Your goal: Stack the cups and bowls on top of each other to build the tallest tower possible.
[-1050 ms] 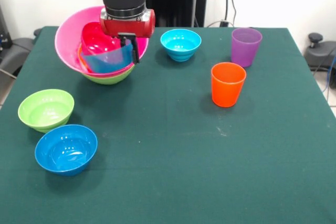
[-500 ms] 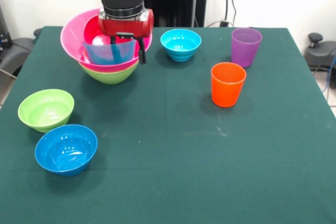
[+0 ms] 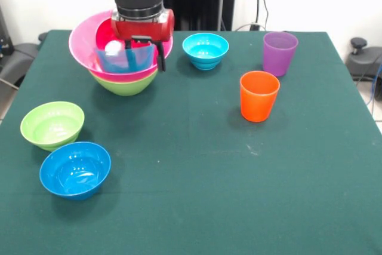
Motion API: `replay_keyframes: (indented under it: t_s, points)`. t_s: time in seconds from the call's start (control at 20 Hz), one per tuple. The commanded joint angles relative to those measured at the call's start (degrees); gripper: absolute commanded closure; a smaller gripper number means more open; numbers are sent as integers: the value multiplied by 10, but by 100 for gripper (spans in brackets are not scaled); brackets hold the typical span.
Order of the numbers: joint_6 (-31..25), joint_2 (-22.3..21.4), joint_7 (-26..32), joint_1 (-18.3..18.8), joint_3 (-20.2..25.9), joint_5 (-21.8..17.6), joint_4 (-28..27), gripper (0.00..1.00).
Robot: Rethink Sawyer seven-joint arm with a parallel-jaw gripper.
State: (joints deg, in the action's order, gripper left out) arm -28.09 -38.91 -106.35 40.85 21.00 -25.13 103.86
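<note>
The tower (image 3: pixel 122 82) stands at the back left, with a large lime green bowl (image 3: pixel 123 86) at its base and the huge pink bowl (image 3: pixel 80 35) above it. A magenta-red bowl (image 3: pixel 105 33) lies inside the pink one. My gripper (image 3: pixel 155 58) hangs over the pile's right side. It is open at the rim of a translucent blue bowl (image 3: pixel 122 60), which sits level in the pink bowl. To the right stand the purple cup (image 3: pixel 279 53) and the orange cup (image 3: pixel 259 95), both upright and apart.
A cyan bowl (image 3: pixel 205 49) sits just right of the tower. A small lime green bowl (image 3: pixel 52 125) and a blue bowl (image 3: pixel 75 169) lie side by side at the near left. Cables and a chair base show beyond the table's right edge.
Over the last second the blue bowl swung from tilted to level and settled into the pink bowl. The pile shifted slightly right. Nothing has visibly moved in the last half second.
</note>
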Motion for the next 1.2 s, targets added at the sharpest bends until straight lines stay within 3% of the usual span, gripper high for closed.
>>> replay_keyframes:
  t_s: [0.05, 0.2, 0.4, 1.2]
  points:
    - [-85, -100, 30, 24, 45, 48, 83, 0]
    - [-103, -162, 49, 54, 58, 77, 137, 0]
    - [-97, -197, 67, 88, 74, 92, 183, 0]
    - [-92, -188, 42, 92, 92, 79, 191, 0]
